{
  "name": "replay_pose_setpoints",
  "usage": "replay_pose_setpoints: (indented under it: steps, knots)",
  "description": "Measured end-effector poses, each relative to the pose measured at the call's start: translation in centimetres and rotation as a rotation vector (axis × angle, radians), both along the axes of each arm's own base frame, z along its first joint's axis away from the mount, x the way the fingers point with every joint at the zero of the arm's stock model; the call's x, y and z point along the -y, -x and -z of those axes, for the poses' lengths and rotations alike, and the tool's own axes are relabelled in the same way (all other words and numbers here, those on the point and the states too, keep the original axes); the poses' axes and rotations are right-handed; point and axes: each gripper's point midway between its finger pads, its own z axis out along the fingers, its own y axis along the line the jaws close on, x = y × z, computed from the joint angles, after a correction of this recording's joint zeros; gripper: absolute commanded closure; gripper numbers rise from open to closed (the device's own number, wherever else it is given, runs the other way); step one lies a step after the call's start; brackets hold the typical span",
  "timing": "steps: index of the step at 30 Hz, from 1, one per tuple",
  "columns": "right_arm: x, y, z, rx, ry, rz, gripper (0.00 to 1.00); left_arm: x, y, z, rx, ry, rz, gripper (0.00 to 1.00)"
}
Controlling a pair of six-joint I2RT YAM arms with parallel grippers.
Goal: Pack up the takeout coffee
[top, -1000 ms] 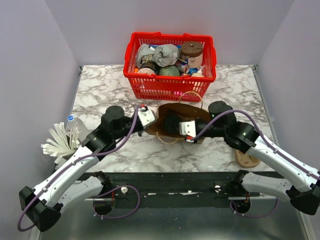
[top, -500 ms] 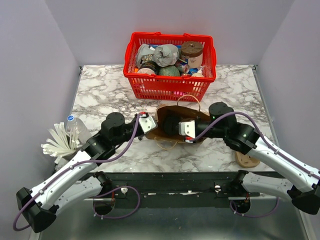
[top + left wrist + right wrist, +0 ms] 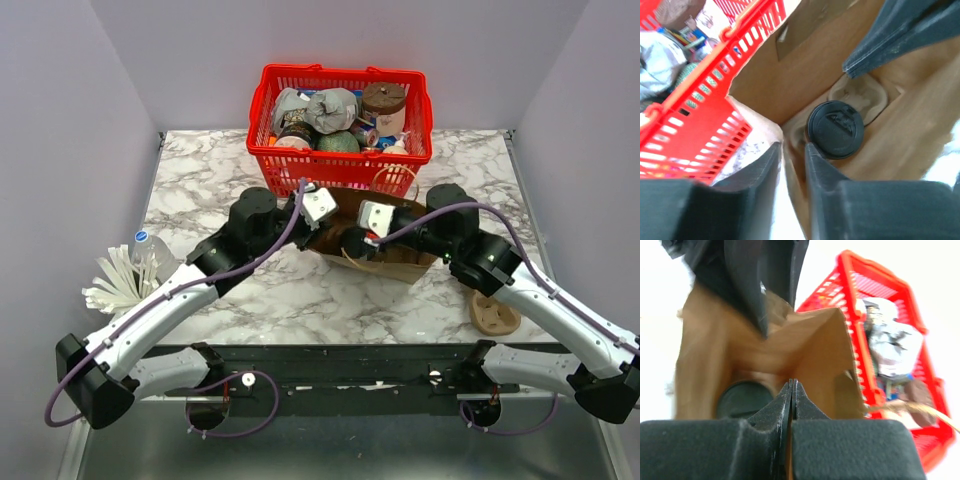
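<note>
The takeout coffee (image 3: 835,129) stands at the bottom of a brown paper bag (image 3: 402,262), only its round black lid showing; the lid also shows in the right wrist view (image 3: 742,397). The bag sits just in front of the red basket (image 3: 340,175), mouth upward. My left gripper (image 3: 792,155) is open a little, its fingers (image 3: 816,167) astride the bag's left rim, one inside beside the lid and one outside. My right gripper (image 3: 791,386) is shut and empty over the bag's open mouth. In the top view both grippers, left (image 3: 330,228) and right (image 3: 358,238), meet at the bag's mouth.
The red basket (image 3: 700,120) holds a brown-lidded tub (image 3: 384,100), a grey bundle (image 3: 325,108) and an avocado (image 3: 338,142). A water bottle (image 3: 143,250) and white cutlery (image 3: 115,285) lie at the table's left edge. A tan disc (image 3: 493,318) lies front right.
Both arms have lifted and moved toward the basket, and the bag has shifted and tilted a little. The left gripper, shut before, has opened a little on the rim.
</note>
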Motion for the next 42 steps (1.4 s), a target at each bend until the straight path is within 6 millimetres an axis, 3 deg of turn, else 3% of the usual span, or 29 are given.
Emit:
replay_pose_setpoints:
  steps: [2,5,12,17,19,20,22,25,31,35,38,42]
  knots:
    - [0.4,-0.7,-1.0,0.019,-0.017,0.031,0.91,0.5,-0.7,-0.4,-0.007,0.002,-0.011,0.2]
    - [1.4,-2.0,-2.6,0.042,-0.049,0.096,0.91,0.8,-1.6,-1.4,0.005,0.009,-0.031,0.11]
    - [4.5,-6.5,-6.5,0.073,-0.158,0.286,0.9,0.0,-4.3,-7.5,0.115,0.067,-0.111,0.02]
    - [5.7,-9.0,-6.9,0.042,-0.196,0.362,0.88,-3.1,-6.8,-13.0,0.173,0.122,-0.202,0.02]
    - [5.7,-9.1,-6.9,0.034,-0.203,0.365,0.88,-4.2,-7.2,-14.0,0.18,0.123,-0.219,0.02]
    - [5.6,-9.1,-6.8,0.03,-0.206,0.366,0.88,-6.2,-7.7,-15.0,0.186,0.112,-0.265,0.02]
    - [5.6,-9.1,-7.0,0.026,-0.218,0.366,0.87,-8.8,-8.0,-15.1,0.176,0.075,-0.321,0.02]
    - [5.5,-9.1,-7.4,0.017,-0.238,0.369,0.87,-12.6,-7.1,-13.3,0.122,-0.018,-0.397,0.02]
    - [5.5,-9.0,-8.1,-0.006,-0.281,0.374,0.85,-19.4,-2.1,-10.0,0.022,-0.199,-0.548,0.02]
    - [5.0,-8.7,-8.0,-0.039,-0.305,0.351,0.83,-22.9,0.1,-8.0,-0.056,-0.325,-0.64,0.03]
    - [4.3,-8.5,-8.3,-0.076,-0.325,0.331,0.82,-25.2,0.2,-6.7,-0.128,-0.412,-0.715,0.08]
    - [2.7,-8.9,-9.3,-0.139,-0.355,0.288,0.78,-30.0,-0.7,-5.8,-0.27,-0.488,-0.88,0.11]
